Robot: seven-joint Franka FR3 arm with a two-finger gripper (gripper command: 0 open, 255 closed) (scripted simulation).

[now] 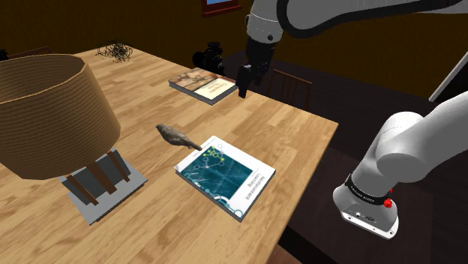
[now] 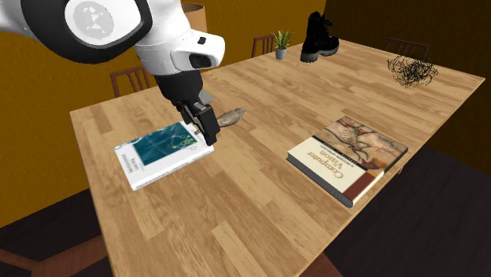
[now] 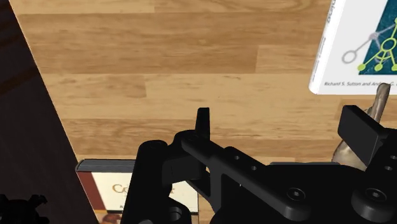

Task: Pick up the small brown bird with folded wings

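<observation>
The small brown bird (image 1: 176,136) lies on the wooden table (image 1: 292,127), its tail touching the corner of a teal-covered book (image 1: 225,176). My black gripper (image 1: 242,82) hangs well above the table, apart from the bird, fingers open and holding nothing. In the second exterior view the gripper (image 2: 207,130) stands in front of the bird (image 2: 232,116) and covers part of it. In the wrist view the gripper (image 3: 282,127) has its fingers apart over bare wood. The bird (image 3: 382,102) peeks out just past one finger (image 3: 361,130), beside the teal book (image 3: 362,44).
A brown-covered book (image 1: 204,85) lies toward the table's far side. A large wooden lampshade-like drum (image 1: 45,112) on a grey base stands at the shoulder view's left. A black boot (image 2: 319,38), a small potted plant (image 2: 280,43) and a dark wire tangle (image 2: 411,71) sit near the edges; chairs surround the table.
</observation>
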